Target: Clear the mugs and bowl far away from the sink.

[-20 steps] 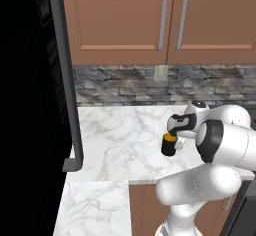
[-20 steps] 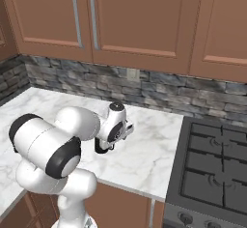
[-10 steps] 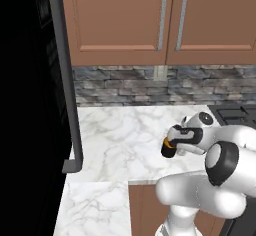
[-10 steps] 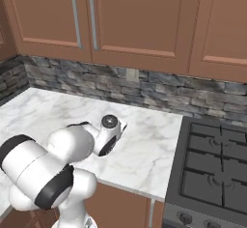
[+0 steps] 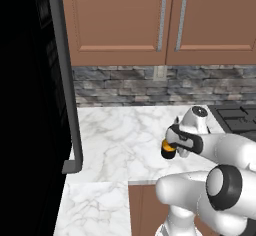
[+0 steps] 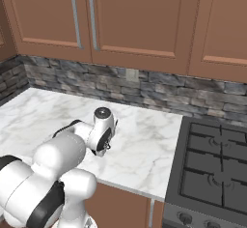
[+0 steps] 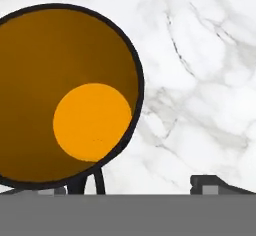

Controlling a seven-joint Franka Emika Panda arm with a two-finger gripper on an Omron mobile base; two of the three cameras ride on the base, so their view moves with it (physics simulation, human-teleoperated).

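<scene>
Black mug (image 7: 67,95), orange inside, upright between wide-open fingertips (image 7: 212,184) of downward-pointing gripper (image 5: 172,147), unclamped, on marble counter (image 5: 120,140).

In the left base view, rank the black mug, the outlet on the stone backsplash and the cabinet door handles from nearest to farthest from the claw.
1. Black mug, right at the claw, on the marble.
2. Outlet, on the backsplash behind.
3. Cabinet door handles, high above.

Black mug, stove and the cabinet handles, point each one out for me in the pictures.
black mug (image 7: 75,100): hand view, on its orange inside wall.
stove (image 6: 212,171): right base view, on the dark burner grate.
cabinet handles (image 5: 162,20): left base view, on the middle of the left handle.
</scene>
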